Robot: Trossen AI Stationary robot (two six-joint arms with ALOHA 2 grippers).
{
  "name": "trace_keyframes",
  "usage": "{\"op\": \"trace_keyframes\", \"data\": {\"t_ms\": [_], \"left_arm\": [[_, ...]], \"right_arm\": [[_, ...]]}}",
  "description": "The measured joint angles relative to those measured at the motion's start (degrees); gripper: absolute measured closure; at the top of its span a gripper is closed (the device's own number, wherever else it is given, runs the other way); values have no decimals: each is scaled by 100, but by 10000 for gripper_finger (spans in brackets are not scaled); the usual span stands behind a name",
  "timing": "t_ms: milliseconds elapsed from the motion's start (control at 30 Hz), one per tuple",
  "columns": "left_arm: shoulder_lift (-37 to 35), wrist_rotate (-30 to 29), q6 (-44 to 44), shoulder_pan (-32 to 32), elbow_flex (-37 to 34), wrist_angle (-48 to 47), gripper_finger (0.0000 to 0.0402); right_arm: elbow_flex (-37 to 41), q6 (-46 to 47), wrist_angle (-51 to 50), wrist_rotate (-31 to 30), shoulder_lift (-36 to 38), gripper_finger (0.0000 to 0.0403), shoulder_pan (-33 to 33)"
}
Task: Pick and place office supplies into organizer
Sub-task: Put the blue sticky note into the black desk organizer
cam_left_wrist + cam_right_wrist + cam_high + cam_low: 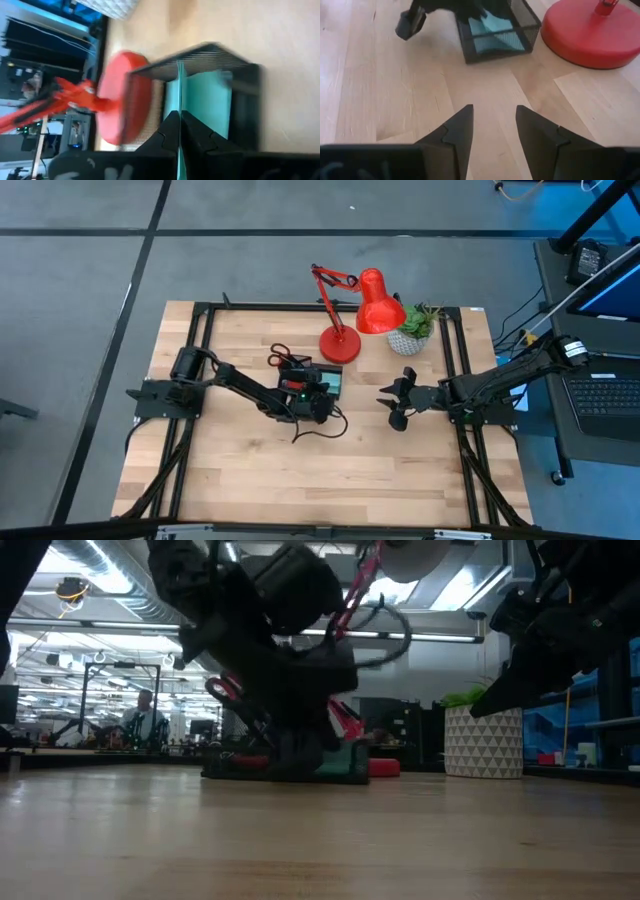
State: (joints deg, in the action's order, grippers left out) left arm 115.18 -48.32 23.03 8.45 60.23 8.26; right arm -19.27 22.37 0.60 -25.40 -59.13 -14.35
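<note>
Table (250, 480): light wood, black frame rails, my 2 arms come in from opposite sides. Red desk lamp (355, 315) and potted plant (415, 330) stand at the far edge, not part of the job, prob just clutter to work around.

Organizer (310, 375): low black mesh tray, near table centre, just beside the lamp base. Red-handled scissors (283, 358) sit at its far-left corner; low view shows the red handles sticking up out of the tray, so I judge they're already stowed upright.

My left gripper (180, 132) is over the organizer, fingers pinched together on a thin cyan sheet edge-on, i.e. the cyan sticky-note pad (207, 100). More cyan lies flat inside the tray compartment right ahead of the fingertips. I hold it on edge prob so it slides down between the mesh walls w/o catching. Can't tell if the pad bottom touches the tray floor yet.

My right gripper (492, 132) waits well apart on the right side of the table, fingers spread, nothing between them, pointed at the organizer and lamp base across bare wood. Kept back so it doesn't foul the left arm, I'd say.

A black cable loop (320, 430) hangs in the air from the left wrist. No other loose supplies visible on the table.
</note>
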Motion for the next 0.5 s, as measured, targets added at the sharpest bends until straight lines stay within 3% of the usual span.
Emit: {"op": "trace_keyframes", "data": {"t_ms": [500], "left_arm": [[37, 122, -125, -7, -26, 37, 386]], "right_arm": [[-2, 3, 9, 0, 0, 251, 0]]}}
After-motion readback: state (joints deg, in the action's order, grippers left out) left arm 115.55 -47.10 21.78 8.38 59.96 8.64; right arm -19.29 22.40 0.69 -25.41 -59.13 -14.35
